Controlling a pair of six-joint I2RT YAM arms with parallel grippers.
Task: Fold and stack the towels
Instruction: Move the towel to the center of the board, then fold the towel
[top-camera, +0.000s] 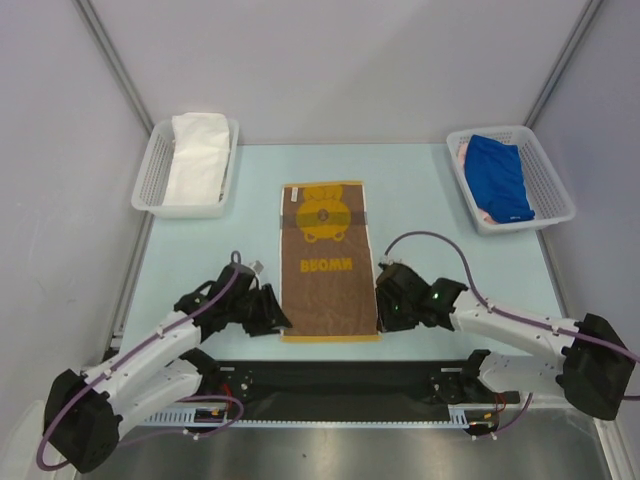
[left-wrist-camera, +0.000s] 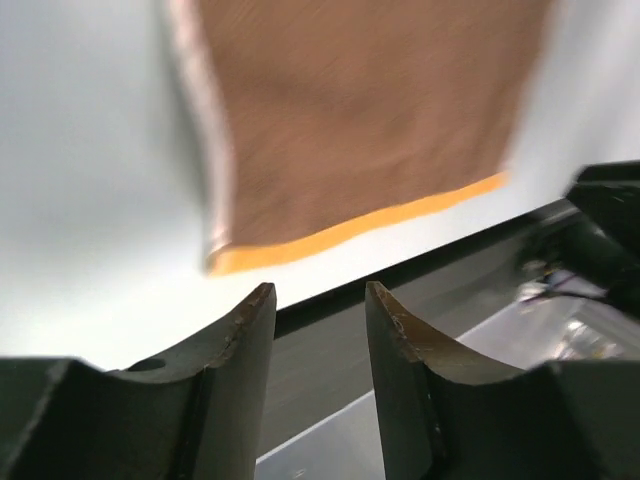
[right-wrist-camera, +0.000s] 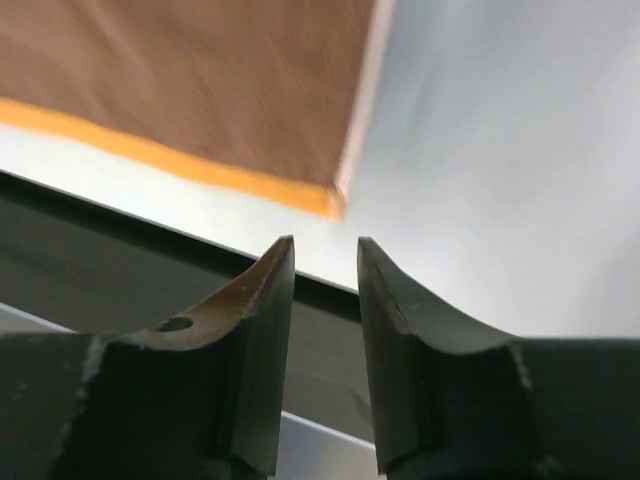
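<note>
At far corners: left basket, white towel; right basket, blue towel.

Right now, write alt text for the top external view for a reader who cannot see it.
A brown towel with a yellow bear lies flat on the table, an end effector beside each near corner: left end effector, right end effector. The far-left basket holds a white towel; the far-right basket holds a blue towel.

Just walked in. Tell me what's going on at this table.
Two robot arms are working on a brown towel, which lies flat mid-table. The left hand and right hand are beside its near corners, both open and gripping nothing. A white towel lies in the left basket, a blue towel in the right basket.
</note>
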